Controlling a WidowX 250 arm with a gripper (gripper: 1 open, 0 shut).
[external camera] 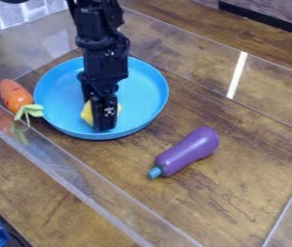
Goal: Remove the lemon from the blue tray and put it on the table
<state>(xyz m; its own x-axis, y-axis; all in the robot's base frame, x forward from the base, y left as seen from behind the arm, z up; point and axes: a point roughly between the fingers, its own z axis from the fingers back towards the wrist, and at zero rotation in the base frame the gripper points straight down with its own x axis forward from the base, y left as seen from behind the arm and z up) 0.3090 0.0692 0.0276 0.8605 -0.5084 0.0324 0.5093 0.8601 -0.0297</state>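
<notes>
The blue tray (142, 87) lies on the table (238, 193) at the left centre. My gripper (100, 116) reaches straight down into it, its black fingers (104, 120) touching the tray floor. The lemon (87, 113) sits in the tray between the fingers. Only some yellow of it shows at the gripper's left side and a little at its right; the rest is hidden by the gripper. The fingers look closed against the lemon, which still rests on the tray.
An orange carrot (15, 95) with a green top lies just left of the tray. A purple eggplant (187, 151) lies on the table to the tray's lower right. A glossy clear cover reflects light across the wood.
</notes>
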